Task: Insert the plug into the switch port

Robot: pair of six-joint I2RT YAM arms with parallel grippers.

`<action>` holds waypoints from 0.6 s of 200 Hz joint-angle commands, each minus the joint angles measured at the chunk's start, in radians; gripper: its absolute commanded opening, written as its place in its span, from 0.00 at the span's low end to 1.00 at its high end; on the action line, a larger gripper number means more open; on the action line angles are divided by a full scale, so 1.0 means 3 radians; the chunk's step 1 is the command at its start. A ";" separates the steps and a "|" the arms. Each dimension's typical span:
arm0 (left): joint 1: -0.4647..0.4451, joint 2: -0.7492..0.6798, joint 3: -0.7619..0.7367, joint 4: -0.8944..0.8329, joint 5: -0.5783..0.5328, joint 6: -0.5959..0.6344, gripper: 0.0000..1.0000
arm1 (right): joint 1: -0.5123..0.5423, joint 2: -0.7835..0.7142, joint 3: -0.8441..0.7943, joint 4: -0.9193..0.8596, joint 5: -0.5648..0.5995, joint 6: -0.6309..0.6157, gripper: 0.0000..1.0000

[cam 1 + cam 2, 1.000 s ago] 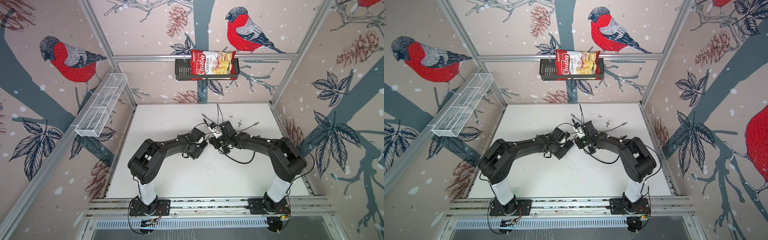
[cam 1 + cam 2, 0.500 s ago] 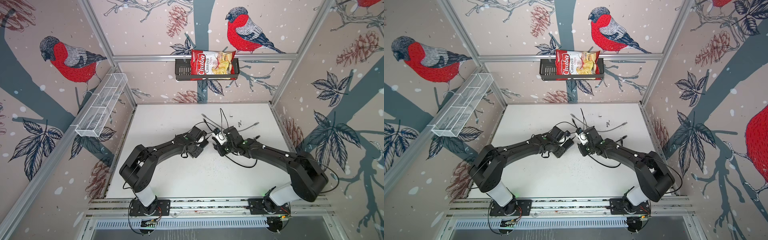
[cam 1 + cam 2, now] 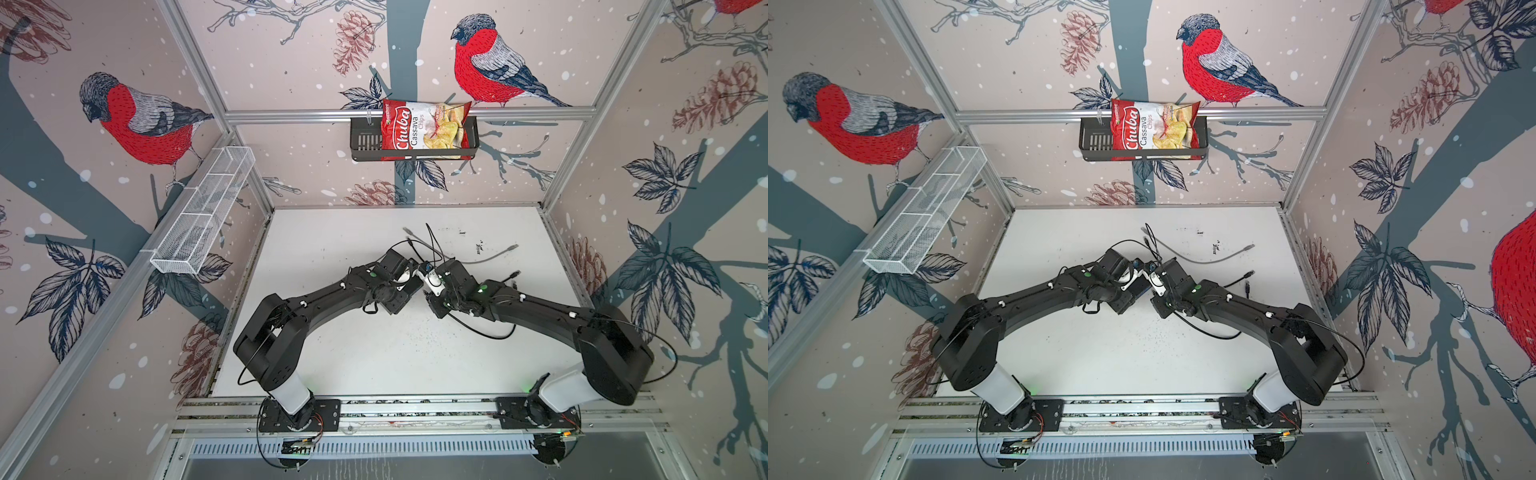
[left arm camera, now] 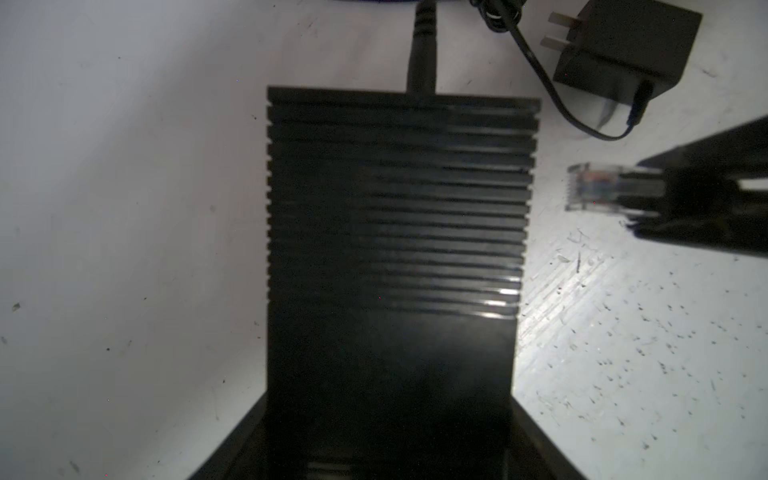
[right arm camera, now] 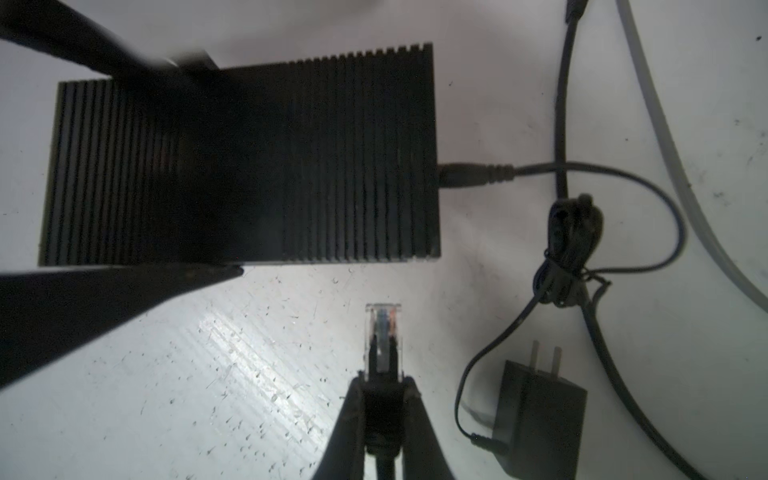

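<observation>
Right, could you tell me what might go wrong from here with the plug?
1. The plug in the right gripper sits short of the box edge, and no port shows there; a misaimed push could jam it against the casing.
2. The left gripper holds the box by its sides; a hard push may twist it.
3. The adapter cable lies close by and might snag.

Left arm [image 3: 270, 332] and right arm [image 3: 611, 357] swung elbows outward; right tool [image 5: 383, 384] with plug [image 5: 383, 332] drew slightly back.
</observation>
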 commanded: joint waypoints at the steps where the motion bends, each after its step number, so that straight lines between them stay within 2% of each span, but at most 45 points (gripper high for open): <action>1: -0.0009 -0.0034 0.0009 -0.0024 0.0156 -0.0069 0.05 | 0.0022 0.0043 0.0052 -0.0009 0.0102 -0.0050 0.01; 120: -0.0075 -0.0002 -0.0013 0.0001 0.0329 -0.0075 0.00 | 0.0017 0.0158 0.0130 0.0208 0.0054 -0.0070 0.02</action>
